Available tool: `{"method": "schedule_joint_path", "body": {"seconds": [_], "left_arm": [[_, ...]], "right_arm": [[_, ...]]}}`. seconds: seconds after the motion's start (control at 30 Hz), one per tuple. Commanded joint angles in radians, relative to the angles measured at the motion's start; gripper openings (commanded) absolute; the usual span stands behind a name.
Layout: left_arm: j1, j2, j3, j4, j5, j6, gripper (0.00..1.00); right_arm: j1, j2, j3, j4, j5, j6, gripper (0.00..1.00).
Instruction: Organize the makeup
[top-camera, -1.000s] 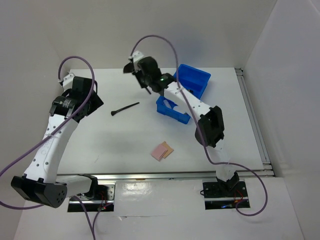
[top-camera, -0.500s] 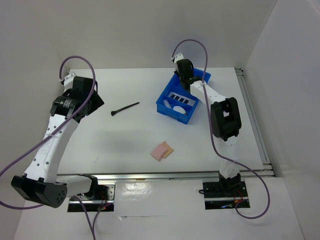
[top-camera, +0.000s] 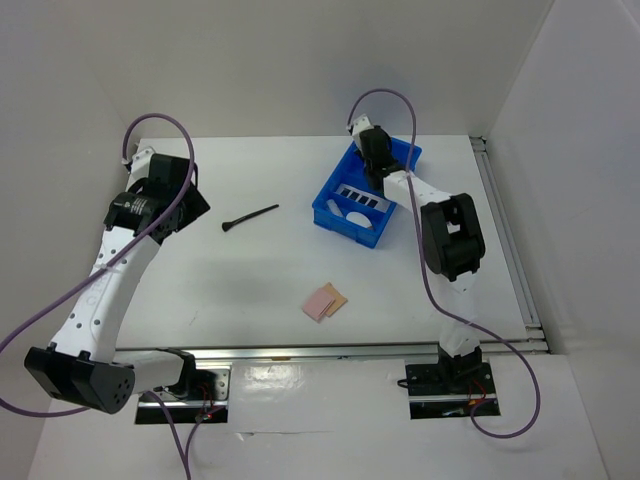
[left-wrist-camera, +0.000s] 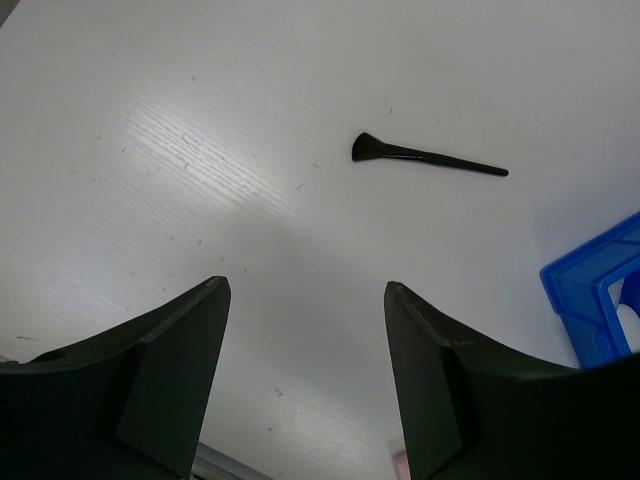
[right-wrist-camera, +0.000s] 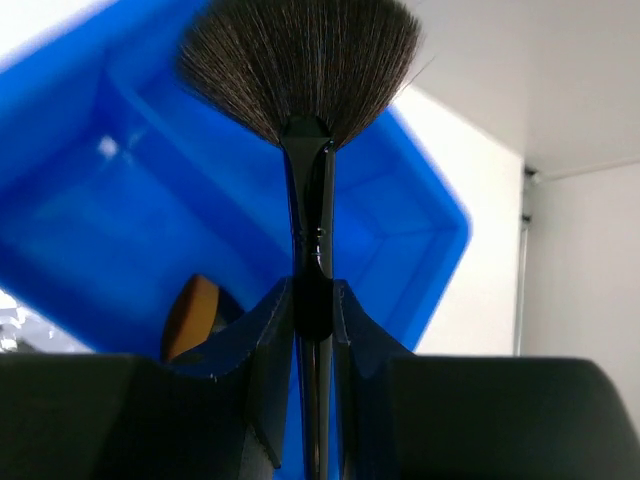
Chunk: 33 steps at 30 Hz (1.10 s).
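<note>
My right gripper (top-camera: 372, 152) hangs over the far end of the blue tray (top-camera: 340, 222). It is shut on the thin handle of a black fan brush (right-wrist-camera: 303, 70), bristles pointing away over the tray's inside (right-wrist-camera: 90, 200). A tan sponge tip (right-wrist-camera: 190, 315) shows in the tray below it. A dark palette (top-camera: 362, 194) and a white sponge (top-camera: 355, 211) lie in the tray. A second black brush (top-camera: 250, 217) lies on the table left of the tray, also in the left wrist view (left-wrist-camera: 425, 156). Pink and tan pads (top-camera: 325, 301) lie near the front. My left gripper (top-camera: 165, 195) is open and empty above the table's left (left-wrist-camera: 305, 285).
The tray's corner (left-wrist-camera: 580, 285) shows at the right edge of the left wrist view. White walls close the table at the back and both sides. A metal rail (top-camera: 510, 240) runs along the table's right edge.
My right arm has swung right, from above the table left of the tray to over the tray's far end, carrying the brush. The left arm has barely moved.
</note>
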Motion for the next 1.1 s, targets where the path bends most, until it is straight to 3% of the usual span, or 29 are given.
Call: {"method": "schedule_joint_path", "body": {"seconds": [0.0, 0.13, 0.2, 0.23, 0.33, 0.37, 0.5, 0.77, 0.87, 0.93, 1.0, 1.03, 1.07], "left_arm": [[0.004, 0.007, -0.005, 0.030, -0.002, 0.023, 0.76], [0.004, 0.007, -0.005, 0.030, -0.002, 0.023, 0.76], [0.004, 0.007, -0.005, 0.030, -0.002, 0.023, 0.76], [0.004, 0.007, -0.005, 0.030, -0.002, 0.023, 0.76], [0.004, 0.007, -0.005, 0.030, -0.002, 0.023, 0.76], [0.004, 0.007, -0.005, 0.030, -0.002, 0.023, 0.76], [0.004, 0.007, -0.005, 0.030, -0.002, 0.023, 0.76], [0.004, -0.011, -0.014, 0.039, 0.007, 0.023, 0.76], [0.004, -0.011, -0.014, 0.039, 0.007, 0.023, 0.76], [0.004, -0.011, -0.014, 0.039, 0.007, 0.023, 0.76], [0.004, -0.020, -0.014, 0.039, 0.007, 0.023, 0.76], [0.004, -0.020, -0.023, 0.039, 0.007, 0.023, 0.76], [0.004, -0.020, -0.023, 0.039, 0.007, 0.023, 0.76]], "right_arm": [[-0.006, -0.050, -0.057, 0.034, -0.027, 0.037, 0.00], [-0.006, -0.062, -0.108, 0.034, -0.027, 0.057, 0.00], [-0.006, -0.072, -0.120, 0.034, -0.027, 0.066, 0.06], [-0.006, -0.072, -0.120, 0.034, -0.027, 0.084, 0.20], [-0.006, -0.072, -0.097, 0.023, -0.027, 0.096, 0.40], [-0.006, -0.072, -0.073, 0.000, -0.027, 0.097, 0.51], [-0.006, -0.090, 0.010, -0.040, -0.045, 0.132, 0.61], [0.046, -0.099, 0.184, -0.132, -0.091, 0.164, 0.62], [0.061, -0.061, 0.248, -0.198, -0.091, 0.204, 0.56], [0.061, -0.018, 0.318, -0.298, -0.100, 0.260, 0.42], [0.034, 0.013, 0.365, -0.369, -0.091, 0.314, 0.35], [0.024, 0.025, 0.386, -0.435, -0.091, 0.330, 0.35], [0.014, 0.055, 0.430, -0.472, -0.100, 0.343, 0.43]]}}
